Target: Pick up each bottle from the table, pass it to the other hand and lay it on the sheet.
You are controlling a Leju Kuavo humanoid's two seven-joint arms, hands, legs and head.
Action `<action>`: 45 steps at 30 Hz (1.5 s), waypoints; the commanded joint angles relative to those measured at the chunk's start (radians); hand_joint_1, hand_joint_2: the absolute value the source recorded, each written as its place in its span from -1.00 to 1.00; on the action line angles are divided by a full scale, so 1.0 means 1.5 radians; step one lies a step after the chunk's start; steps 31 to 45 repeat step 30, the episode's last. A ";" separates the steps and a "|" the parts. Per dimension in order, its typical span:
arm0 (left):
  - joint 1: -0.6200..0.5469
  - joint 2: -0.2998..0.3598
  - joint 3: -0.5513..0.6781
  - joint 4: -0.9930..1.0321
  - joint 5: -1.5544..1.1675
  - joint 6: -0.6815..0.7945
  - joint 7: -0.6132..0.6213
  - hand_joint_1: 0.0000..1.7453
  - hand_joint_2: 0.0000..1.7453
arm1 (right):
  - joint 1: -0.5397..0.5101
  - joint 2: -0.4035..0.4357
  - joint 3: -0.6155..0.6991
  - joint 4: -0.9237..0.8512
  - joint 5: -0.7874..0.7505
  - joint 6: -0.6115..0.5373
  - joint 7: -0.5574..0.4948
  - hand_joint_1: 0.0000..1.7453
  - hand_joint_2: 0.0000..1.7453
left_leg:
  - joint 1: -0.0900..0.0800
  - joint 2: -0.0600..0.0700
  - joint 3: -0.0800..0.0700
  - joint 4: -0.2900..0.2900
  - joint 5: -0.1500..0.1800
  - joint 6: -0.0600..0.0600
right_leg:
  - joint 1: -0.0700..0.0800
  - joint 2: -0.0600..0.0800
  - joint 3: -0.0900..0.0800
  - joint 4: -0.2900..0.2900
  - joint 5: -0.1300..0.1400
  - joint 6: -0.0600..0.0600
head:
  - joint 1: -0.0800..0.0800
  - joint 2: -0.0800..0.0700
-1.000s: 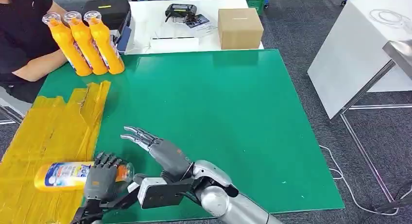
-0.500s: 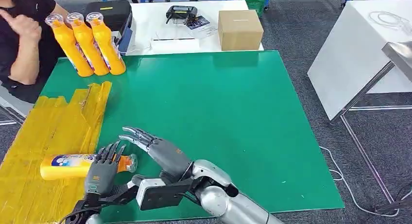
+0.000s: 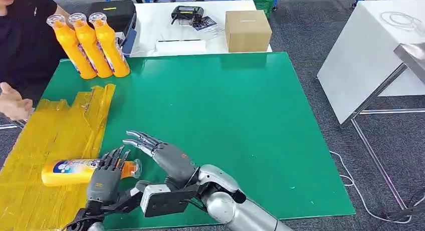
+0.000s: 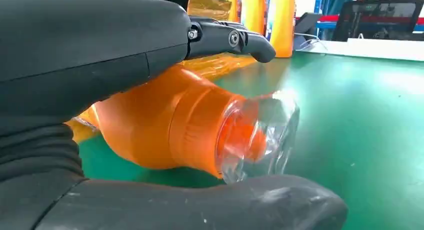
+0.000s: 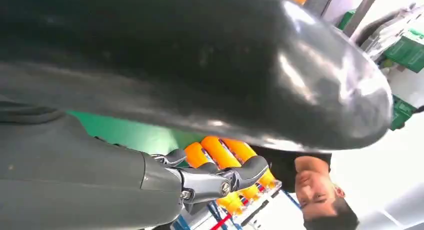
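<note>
Left hand (image 3: 104, 177) spread over bottle (image 3: 75, 171) lying on yellow sheet (image 3: 47, 141) (green table (image 3: 225, 121), grey floor (image 3: 321, 35)); right hand (image 3: 163, 153) open-fingered.

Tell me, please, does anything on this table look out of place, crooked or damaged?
Only small things. The yellow sheet is wrinkled and its far corner curls up. One bottle lies on its side on the sheet, as the task intends, its cap end under the left hand. Three bottles stand upright. Nothing is spilled.
</note>
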 commanded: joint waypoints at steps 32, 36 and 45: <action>0.178 -0.094 -0.125 -0.634 0.546 -0.159 -0.216 -1.00 -1.00 | 0.110 0.054 -0.087 -0.086 0.013 -0.363 -0.197 -1.00 -1.00 | 0.001 0.002 -0.004 0.000 -0.001 0.000 | 0.001 0.001 -0.005 -0.001 0.000 -0.001 | -0.001 0.000; 0.178 -0.094 -0.125 -0.634 0.546 -0.159 -0.216 -1.00 -1.00 | 0.110 0.054 -0.087 -0.086 0.013 -0.363 -0.197 -1.00 -1.00 | 0.001 0.002 -0.004 0.000 -0.001 0.000 | 0.001 0.001 -0.005 -0.001 0.000 -0.001 | -0.001 0.000; 0.178 -0.094 -0.125 -0.634 0.546 -0.159 -0.216 -1.00 -1.00 | 0.110 0.054 -0.087 -0.086 0.013 -0.363 -0.197 -1.00 -1.00 | 0.001 0.002 -0.004 0.000 -0.001 0.000 | 0.001 0.001 -0.005 -0.001 0.000 -0.001 | -0.001 0.000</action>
